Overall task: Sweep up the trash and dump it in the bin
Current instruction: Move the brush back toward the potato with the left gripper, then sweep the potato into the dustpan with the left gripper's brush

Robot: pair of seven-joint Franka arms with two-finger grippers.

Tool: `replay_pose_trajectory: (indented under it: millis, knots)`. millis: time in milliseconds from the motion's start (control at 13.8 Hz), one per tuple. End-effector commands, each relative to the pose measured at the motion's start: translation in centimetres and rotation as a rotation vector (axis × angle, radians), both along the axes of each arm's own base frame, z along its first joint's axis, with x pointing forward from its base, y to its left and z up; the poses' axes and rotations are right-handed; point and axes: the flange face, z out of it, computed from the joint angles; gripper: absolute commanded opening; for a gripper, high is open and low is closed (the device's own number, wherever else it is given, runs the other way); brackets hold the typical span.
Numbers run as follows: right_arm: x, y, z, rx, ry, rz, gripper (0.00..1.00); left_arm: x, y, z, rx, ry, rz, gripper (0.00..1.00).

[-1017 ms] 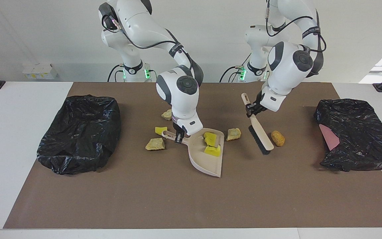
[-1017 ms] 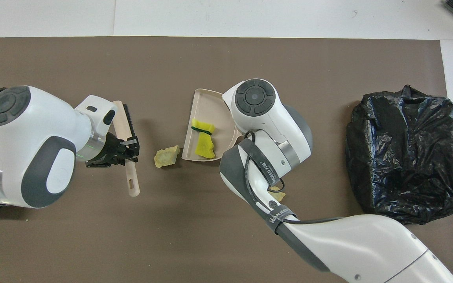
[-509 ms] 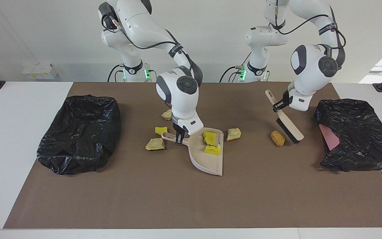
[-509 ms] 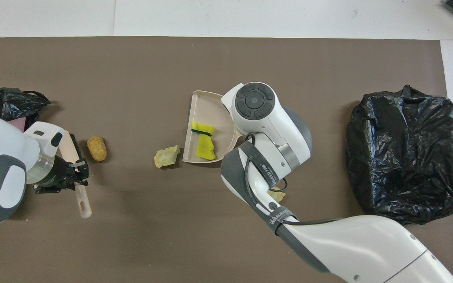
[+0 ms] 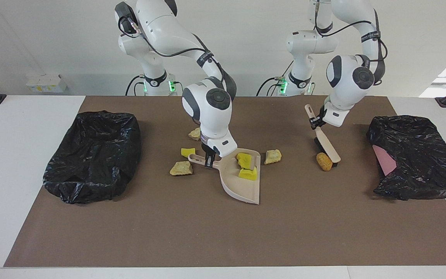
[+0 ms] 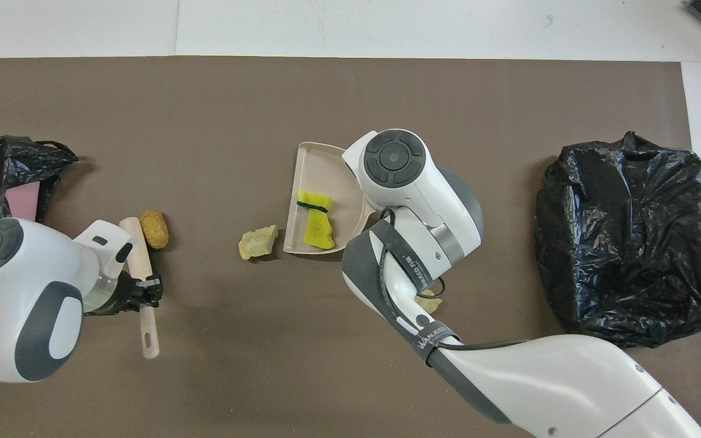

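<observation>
My right gripper (image 5: 208, 159) is shut on the handle of the beige dustpan (image 5: 242, 186), which rests on the mat with two yellow sponge pieces (image 5: 247, 167) in it. A tan chunk (image 5: 273, 156) lies just outside the pan's mouth. My left gripper (image 5: 314, 122) is shut on the beige brush (image 5: 326, 144), tilted down, its bristle end beside the orange-brown lump (image 5: 324, 161) on the side toward the left arm's end. More trash lies beside the pan's handle: a yellow sponge (image 5: 187, 152) and two tan chunks (image 5: 181, 168), (image 5: 194, 133). In the overhead view the brush (image 6: 137, 246) touches the lump (image 6: 154, 229).
A black-bagged bin (image 5: 91, 155) sits at the right arm's end of the brown mat. Another black-bagged bin (image 5: 412, 155), with something pink inside, sits at the left arm's end, close to the brush. White table borders the mat.
My left arm carried the brush from the pan side of the lump over to its other side, toward the left arm's end, then drew back against it. The dustpan barely moved.
</observation>
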Motion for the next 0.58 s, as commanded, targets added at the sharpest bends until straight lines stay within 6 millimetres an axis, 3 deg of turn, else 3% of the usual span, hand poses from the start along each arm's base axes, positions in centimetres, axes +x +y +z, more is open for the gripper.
replay_pose_trajectory:
  millis: [0, 291, 509]
  knots:
    - [-0.7, -0.6, 0.3, -0.023, -0.011, 0.053, 0.00, -0.7, -4.2, -0.4, -0.064, -0.032, 0.012, 0.00]
    - [-0.9, -0.8, 0.3, -0.034, -0.012, 0.059, 0.00, 0.4, -13.0, -2.7, -0.098, -0.101, 0.099, 0.00]
    - [-0.9, -0.8, 0.3, -0.036, -0.014, 0.060, 0.00, 2.5, -18.0, -1.5, -0.195, -0.128, 0.107, 0.00]
